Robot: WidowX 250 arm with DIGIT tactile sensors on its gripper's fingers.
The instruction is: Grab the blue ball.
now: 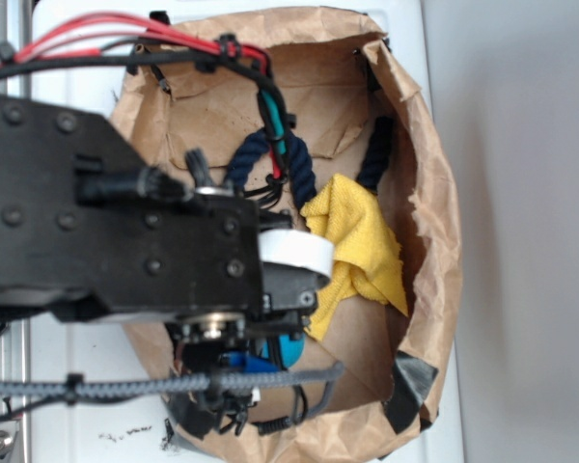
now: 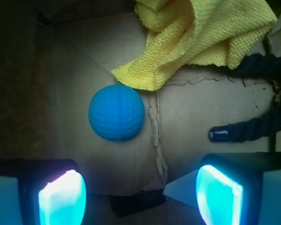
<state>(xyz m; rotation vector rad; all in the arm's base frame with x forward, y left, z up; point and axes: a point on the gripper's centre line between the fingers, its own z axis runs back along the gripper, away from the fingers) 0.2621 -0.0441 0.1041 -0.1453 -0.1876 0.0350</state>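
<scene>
- Your gripper is down inside the brown paper bag, and in the wrist view its two glowing cyan pads stand wide apart with nothing between them.
- The ball you are after lies on the bag's creased floor, ahead of the pads and a little nearer the left-hand one in that view; it touches neither.
- Look at its surface: teal-blue, matte, finely dimpled (much like a practice golf ball).
- A yellow cloth is bunched just beyond the ball; one corner droops down to the ball's top edge, and you cannot tell whether the two actually touch.
- A dark navy rope runs along the right side of the wrist view, its capped end pointing toward the middle of the floor, well apart from the ball.
- From the exterior view you see mostly the black arm and its bundle of red and black cables covering the left half of the bag.
- Low in that view, a small patch of blue shows under the arm, but you cannot tell whether it is the ball or a gripper part.
- There the cloth lies toward the bag's right wall, with the rope arching behind it.
</scene>
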